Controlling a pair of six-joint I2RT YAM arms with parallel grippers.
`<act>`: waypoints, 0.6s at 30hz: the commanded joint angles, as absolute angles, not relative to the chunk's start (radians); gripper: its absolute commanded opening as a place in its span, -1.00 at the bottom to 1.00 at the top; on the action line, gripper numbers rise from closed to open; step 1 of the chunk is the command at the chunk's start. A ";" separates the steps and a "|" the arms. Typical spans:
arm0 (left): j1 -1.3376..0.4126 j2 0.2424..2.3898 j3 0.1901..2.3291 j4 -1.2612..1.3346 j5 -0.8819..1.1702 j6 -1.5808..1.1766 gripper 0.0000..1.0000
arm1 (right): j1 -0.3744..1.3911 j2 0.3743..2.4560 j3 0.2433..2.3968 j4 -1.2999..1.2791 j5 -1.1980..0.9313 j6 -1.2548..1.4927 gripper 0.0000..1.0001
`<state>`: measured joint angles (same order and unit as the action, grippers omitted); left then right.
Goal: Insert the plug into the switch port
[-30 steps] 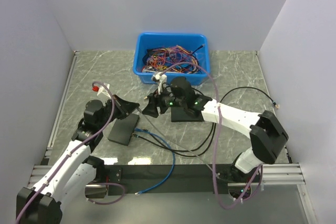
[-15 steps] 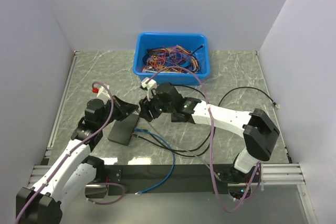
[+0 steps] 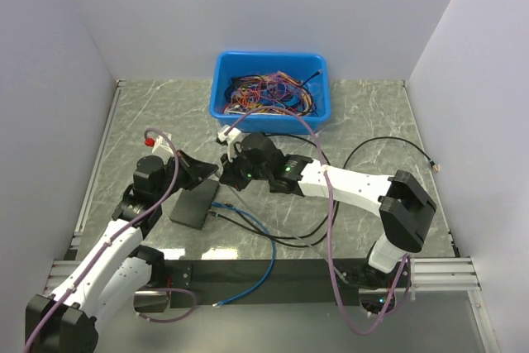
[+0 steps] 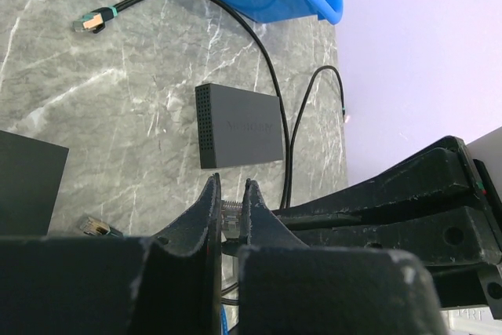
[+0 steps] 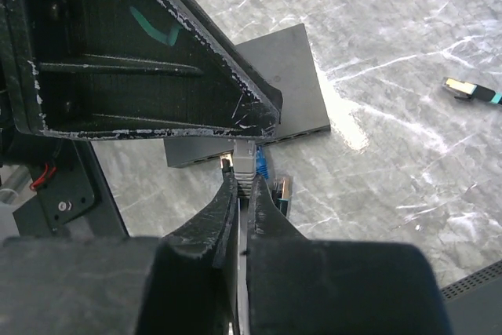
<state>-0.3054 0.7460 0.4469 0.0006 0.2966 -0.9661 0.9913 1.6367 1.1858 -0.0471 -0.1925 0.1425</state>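
While my left gripper (image 4: 230, 194) and right gripper (image 5: 244, 180) both clamp the plug (image 5: 245, 154), I should square it before aiming at the switch (image 4: 239, 127).

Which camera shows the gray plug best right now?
The right wrist view: the plug stands between the right fingers, its gray boot and clear tip in plain sight. The left wrist view shows only a sliver of it pinched between the left fingers. In the top view it is hidden.

White-black arms (image 3: 355, 188) — purple cables (image 3: 331, 229)
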 commanded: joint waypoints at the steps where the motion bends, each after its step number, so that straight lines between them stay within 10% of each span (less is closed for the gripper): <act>1: -0.310 0.736 0.449 0.037 0.311 -0.977 -0.99 | 0.988 1.628 1.193 -0.002 -0.196 0.147 -1.00; 4: -0.308 0.736 0.448 0.044 0.314 -0.974 -0.85 | 0.988 1.625 1.180 0.028 -0.218 0.150 -1.00; 9: -0.308 0.700 0.434 0.075 0.311 -0.954 0.22 | 0.986 1.617 1.143 0.046 -0.229 0.146 -1.00; 18: -0.308 0.637 0.393 0.161 0.293 -0.942 0.27 | 0.878 1.569 1.027 0.208 -0.536 0.242 -1.00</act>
